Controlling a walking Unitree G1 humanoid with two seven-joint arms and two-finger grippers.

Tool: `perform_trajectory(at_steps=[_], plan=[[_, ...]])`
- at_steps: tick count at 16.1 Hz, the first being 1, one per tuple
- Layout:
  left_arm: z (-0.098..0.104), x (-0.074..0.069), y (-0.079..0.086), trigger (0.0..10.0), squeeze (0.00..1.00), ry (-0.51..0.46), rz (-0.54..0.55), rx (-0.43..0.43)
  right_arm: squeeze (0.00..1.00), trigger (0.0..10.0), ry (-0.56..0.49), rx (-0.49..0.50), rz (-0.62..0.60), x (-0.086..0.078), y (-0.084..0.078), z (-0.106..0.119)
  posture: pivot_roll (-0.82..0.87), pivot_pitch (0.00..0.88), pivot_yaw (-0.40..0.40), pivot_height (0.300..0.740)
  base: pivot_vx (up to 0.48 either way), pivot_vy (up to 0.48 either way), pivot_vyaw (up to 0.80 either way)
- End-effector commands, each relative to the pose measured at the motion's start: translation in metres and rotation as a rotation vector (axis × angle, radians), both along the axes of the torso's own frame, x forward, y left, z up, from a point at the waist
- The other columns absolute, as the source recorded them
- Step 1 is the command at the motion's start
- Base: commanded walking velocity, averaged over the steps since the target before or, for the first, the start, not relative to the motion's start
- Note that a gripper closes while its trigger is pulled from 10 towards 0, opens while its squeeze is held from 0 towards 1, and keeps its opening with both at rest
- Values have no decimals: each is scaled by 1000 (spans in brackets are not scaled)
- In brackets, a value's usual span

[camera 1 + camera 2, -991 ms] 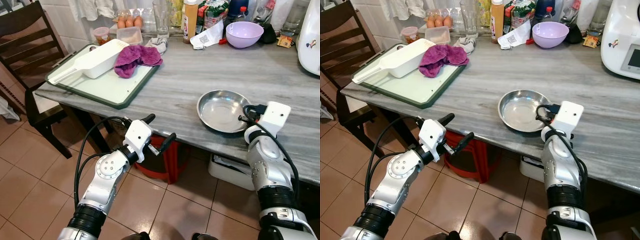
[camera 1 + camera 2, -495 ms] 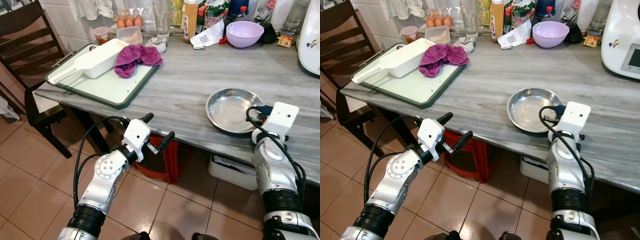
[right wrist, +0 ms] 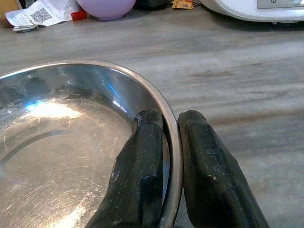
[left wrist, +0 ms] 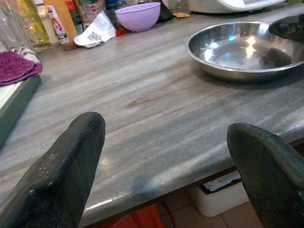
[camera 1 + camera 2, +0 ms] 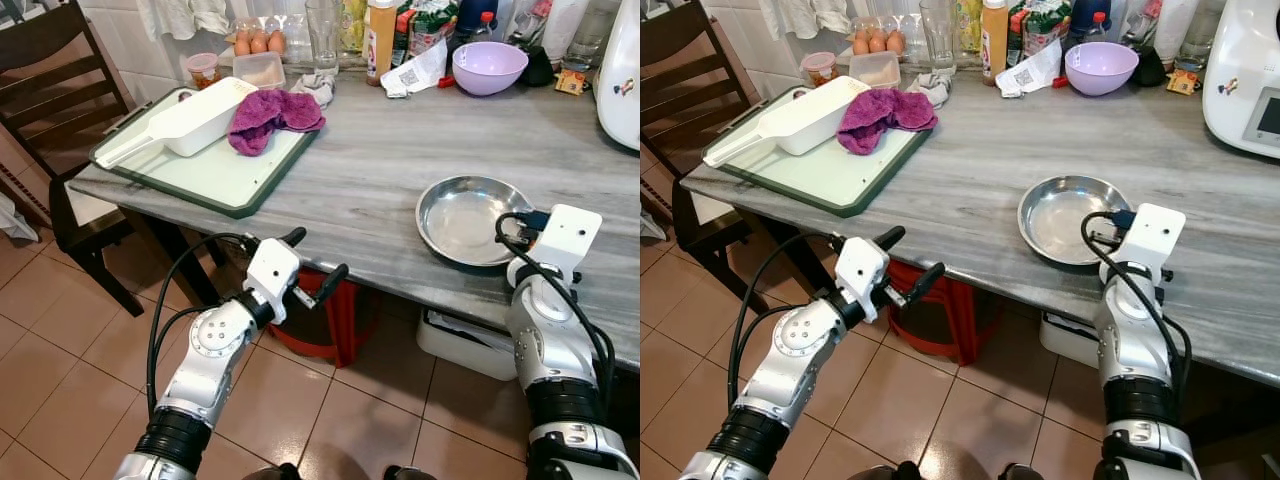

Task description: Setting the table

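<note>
Steel dish (image 5: 468, 219), shallow and round, is seen lying on the grey marbled table (image 5: 370, 170) near its front edge, well apart from the green tray (image 5: 215, 175). Its rim is pinched by the right gripper (image 3: 170, 137), one finger inside the bowl and one outside. It is judged to be light, stiff and unbreakable, yet slippery at the polished lip, so the rim should be kept clamped squarely. The left gripper (image 5: 308, 262) is held spread wide just above the table edge, nothing being grasped
</note>
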State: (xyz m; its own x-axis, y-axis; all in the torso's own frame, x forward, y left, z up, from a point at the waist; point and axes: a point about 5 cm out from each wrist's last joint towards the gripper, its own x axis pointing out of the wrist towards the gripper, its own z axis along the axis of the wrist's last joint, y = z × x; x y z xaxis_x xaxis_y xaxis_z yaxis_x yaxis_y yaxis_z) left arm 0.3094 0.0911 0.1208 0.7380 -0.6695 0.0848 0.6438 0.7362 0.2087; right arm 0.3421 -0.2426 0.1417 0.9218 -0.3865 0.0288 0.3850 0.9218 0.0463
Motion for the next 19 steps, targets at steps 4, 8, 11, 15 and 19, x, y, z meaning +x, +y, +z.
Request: perform_trajectory(at_steps=[4, 8, 11, 15, 19], plan=[[2, 4, 7, 10000, 0, -6, 18, -1, 0, 0, 71, -55, 62, -2, 2, -11, -131, 128, 109, 740, 0, 0, 0], [3, 3, 6, 10000, 0, -7, 19, -9, 0, 10000, 96, -151, 97, -2, 8, -12, -130, 127, 106, 740, 0, 0, 0], [3, 3, 6, 10000, 12, -4, 15, -18, 1000, 10000, 262, -173, 173, -2, 14, -32, -131, 127, 107, 740, 0, 0, 0], [4, 3, 5, 10000, 0, -8, 3, -20, 0, 0, 242, -570, 129, -5, 4, -17, -133, 126, 106, 740, 0, 0, 0], [4, 2, 4, 10000, 0, -7, -7, -25, 0, 10000, 268, -659, 85, -6, -3, -15, -134, 122, 103, 740, 0, 0, 0]])
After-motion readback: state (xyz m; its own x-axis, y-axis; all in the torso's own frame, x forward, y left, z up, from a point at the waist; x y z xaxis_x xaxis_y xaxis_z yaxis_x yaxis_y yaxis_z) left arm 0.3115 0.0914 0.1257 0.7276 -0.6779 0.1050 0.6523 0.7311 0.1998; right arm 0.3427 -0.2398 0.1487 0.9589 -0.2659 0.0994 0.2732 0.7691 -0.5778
